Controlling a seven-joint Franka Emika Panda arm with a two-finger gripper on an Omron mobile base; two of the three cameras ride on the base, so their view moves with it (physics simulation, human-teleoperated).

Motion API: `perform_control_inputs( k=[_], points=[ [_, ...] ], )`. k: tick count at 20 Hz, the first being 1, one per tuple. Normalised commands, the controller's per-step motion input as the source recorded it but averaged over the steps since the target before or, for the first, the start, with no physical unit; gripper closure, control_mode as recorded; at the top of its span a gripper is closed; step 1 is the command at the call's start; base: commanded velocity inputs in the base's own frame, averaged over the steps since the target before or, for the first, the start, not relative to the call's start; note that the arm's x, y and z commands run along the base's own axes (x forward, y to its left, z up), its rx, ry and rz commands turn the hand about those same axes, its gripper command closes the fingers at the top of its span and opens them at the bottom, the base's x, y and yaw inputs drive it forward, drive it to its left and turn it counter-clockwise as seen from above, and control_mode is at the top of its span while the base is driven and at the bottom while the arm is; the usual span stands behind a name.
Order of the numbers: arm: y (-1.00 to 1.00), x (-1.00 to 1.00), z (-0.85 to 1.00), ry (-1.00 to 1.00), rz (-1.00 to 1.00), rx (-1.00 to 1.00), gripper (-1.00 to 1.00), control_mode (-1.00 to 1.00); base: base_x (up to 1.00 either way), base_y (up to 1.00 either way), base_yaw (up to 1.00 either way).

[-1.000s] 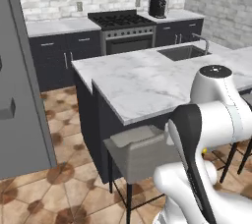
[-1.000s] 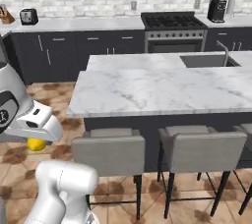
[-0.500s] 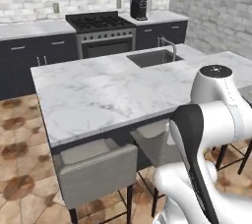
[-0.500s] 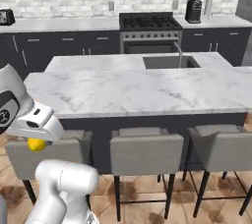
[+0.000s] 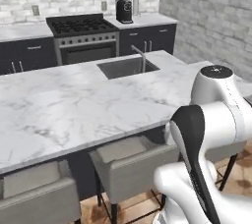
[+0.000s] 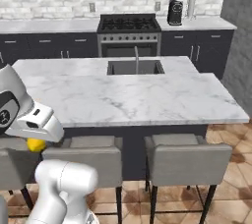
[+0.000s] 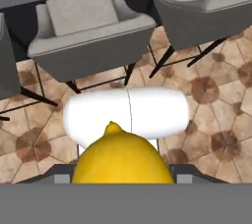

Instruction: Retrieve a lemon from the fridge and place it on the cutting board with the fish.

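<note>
gripping the lemon (image 7: 123, 156) above open floor (image 7: 216, 120)

Marble island counter (image 6: 147, 98) with inset sink (image 6: 136, 67), grey stools (image 6: 189, 155) on tiled floor (image 7: 216, 120)

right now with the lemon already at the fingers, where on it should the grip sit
Across the lemon's fat middle, coming in from its blunt end. In the hand view its small nipple tip points away from the gripper, so the long axis runs along the fingers and the wide belly between them gives the most contact. In the right base view the yellow fruit sits tucked under the hand.
</note>
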Motion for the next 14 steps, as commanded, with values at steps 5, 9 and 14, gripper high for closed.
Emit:
perform_control_inputs(
  k=[5, 9, 14],
  points=[
    [0.00, 0.00, 0.00, 0.00, 0.00, 0.00, 1.00, 1.00, 0.47, -1.00, 0.02],
    [0.00, 0.00, 0.00, 0.00, 0.00, 0.00, 1.00, 1.00, 0.00, -1.00, 0.00],
    [0.00, 0.00, 0.00, 0.00, 0.00, 0.00, 1.00, 1.00, 0.10, -1.00, 0.00]
  ],
)
